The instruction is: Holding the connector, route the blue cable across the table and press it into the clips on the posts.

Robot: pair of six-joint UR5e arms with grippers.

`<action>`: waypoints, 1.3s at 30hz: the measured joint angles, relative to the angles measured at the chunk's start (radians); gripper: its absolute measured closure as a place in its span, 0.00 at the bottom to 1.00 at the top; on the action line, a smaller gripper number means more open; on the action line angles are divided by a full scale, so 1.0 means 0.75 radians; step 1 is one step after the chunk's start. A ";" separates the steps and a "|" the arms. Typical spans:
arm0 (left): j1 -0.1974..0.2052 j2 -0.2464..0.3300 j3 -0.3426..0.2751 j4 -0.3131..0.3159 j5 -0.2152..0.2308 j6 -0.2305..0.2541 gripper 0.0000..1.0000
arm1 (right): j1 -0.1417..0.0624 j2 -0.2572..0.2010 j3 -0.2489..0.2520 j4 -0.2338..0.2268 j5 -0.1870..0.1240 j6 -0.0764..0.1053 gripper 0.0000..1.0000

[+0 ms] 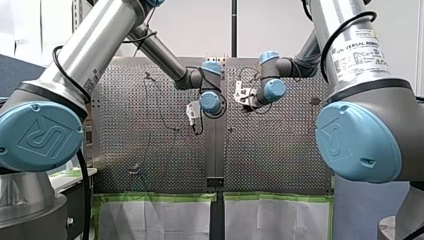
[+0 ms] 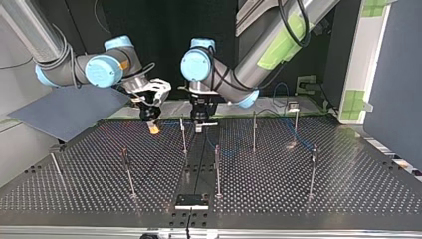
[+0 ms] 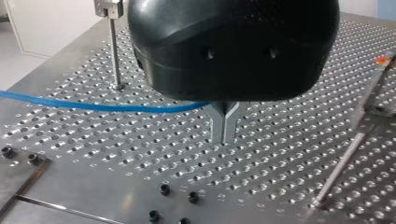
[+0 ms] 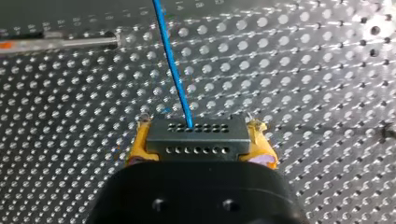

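Right wrist view: my right gripper (image 4: 201,139) clenches the connector (image 4: 196,145) so the blue cable (image 4: 173,65) trails ahead, where my left gripper (image 3: 224,128), closed around it, likely guides it.

A dark backdrop (image 2: 164,25) stands behind my right claw (image 2: 155,128) and my left claw (image 2: 201,125). Beside my right claw a grey-blue panel (image 2: 64,112) lies tilted. Well past my left claw stand a white frame (image 2: 369,55) with green tape (image 2: 353,99) and a blue partition (image 2: 398,74).
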 joint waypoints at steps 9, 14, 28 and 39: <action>-0.002 0.000 -0.107 0.106 0.011 0.001 1.00 | -0.005 0.001 0.099 -0.074 0.003 -0.050 1.00; -0.006 0.000 -0.163 0.141 0.040 0.001 1.00 | -0.005 0.002 0.154 -0.091 0.002 -0.057 1.00; 0.018 -0.106 -0.329 0.220 0.167 -0.028 1.00 | -0.024 0.021 0.228 -0.201 -0.012 -0.015 1.00; 0.020 -0.128 -0.271 0.215 0.232 -0.055 1.00 | -0.040 0.106 0.225 -0.266 -0.036 -0.023 1.00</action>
